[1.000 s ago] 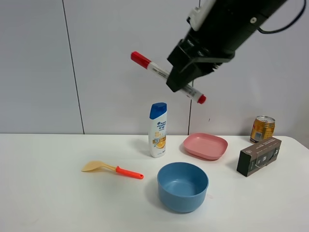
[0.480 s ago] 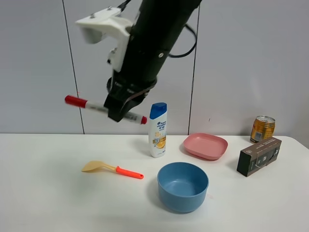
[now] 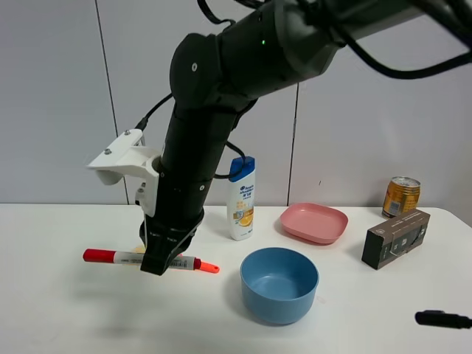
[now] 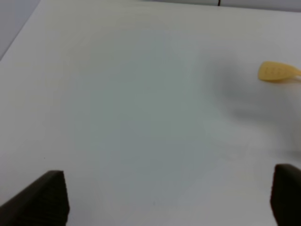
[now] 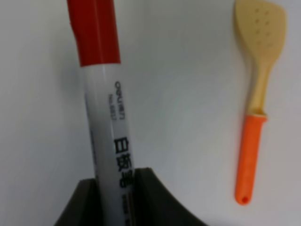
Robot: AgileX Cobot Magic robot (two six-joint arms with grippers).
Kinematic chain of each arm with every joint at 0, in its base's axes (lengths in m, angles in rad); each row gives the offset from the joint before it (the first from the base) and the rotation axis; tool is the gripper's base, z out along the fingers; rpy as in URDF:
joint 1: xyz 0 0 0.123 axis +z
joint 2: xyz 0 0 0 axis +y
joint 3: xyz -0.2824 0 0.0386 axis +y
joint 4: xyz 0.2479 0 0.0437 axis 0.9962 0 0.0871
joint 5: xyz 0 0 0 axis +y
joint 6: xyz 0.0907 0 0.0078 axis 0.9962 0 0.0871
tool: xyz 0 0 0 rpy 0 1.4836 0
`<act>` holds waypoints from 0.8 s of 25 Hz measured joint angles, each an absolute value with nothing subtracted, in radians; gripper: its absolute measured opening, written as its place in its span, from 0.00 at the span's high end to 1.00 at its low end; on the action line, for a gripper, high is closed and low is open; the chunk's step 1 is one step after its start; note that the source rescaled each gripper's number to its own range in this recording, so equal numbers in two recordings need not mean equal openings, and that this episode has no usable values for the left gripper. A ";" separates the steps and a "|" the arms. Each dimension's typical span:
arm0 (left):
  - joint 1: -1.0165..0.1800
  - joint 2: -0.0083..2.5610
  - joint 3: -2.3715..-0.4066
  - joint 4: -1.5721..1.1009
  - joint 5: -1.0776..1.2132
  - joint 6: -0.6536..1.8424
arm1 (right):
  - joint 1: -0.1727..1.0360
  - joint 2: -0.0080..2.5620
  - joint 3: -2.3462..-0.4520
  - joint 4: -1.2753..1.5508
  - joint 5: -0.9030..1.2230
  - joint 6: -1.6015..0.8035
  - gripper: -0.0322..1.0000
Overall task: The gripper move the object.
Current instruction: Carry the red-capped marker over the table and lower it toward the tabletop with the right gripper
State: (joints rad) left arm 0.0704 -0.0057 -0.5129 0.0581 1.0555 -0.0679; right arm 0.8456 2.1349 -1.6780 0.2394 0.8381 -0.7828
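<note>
The marker (image 3: 122,257), white with a red cap and a red tail, is held level a hand's width above the white table (image 3: 59,317) at the left, in front of the spatula. My right gripper (image 3: 164,262), black with a white housing, reaches across from the right and is shut on the marker's barrel. The right wrist view shows the marker (image 5: 106,117) clamped in the gripper (image 5: 115,181), red cap pointing away. My left gripper (image 4: 169,200) is open and empty over bare table, and its dark fingertips (image 4: 47,200) stand wide apart.
A beige spatula with an orange handle (image 3: 209,267) lies behind the marker; it also shows in the wrist views (image 5: 258,94) (image 4: 277,72). A blue bowl (image 3: 279,284), shampoo bottle (image 3: 241,199), pink plate (image 3: 313,222), can (image 3: 400,195) and dark box (image 3: 395,238) stand to the right.
My right arm has swung from high on the right to the left and down, carrying the marker from well above the bottle to a hand's width above the table by the spatula.
</note>
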 joint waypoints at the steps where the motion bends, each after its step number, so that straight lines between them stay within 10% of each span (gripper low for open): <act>1: 0.070 -0.006 -0.513 0.058 1.056 -0.068 | 0.846 2.145 -1.678 0.246 0.824 -0.783 0.97; 20: 0.070 -0.006 -0.513 0.058 1.056 -0.068 | 0.846 2.304 -1.682 0.260 0.724 -0.826 0.97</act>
State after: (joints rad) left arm 0.0704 -0.0057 -0.5129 0.0581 1.0555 -0.0679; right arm 0.8456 2.3042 -1.6823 0.2603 0.7236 -0.8261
